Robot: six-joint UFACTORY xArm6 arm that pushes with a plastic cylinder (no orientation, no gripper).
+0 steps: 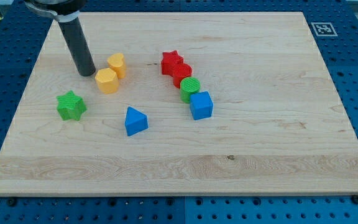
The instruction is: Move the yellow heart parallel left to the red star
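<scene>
Two yellow blocks touch each other left of centre. The upper one (117, 64) looks like the yellow heart, and the lower one (107, 81) looks like a hexagon. The red star (171, 61) lies to their right, about level with the upper yellow block, with a gap of bare board between them. My tip (87, 74) rests on the board just left of the two yellow blocks, close to the lower one; I cannot tell if it touches.
A second red block (182, 74) touches the red star at its lower right. Below it are a green cylinder (190, 89) and a blue cube (201, 105). A blue triangle (135, 121) and a green star (71, 105) lie lower left. The wooden board (260, 155) sits on a blue table.
</scene>
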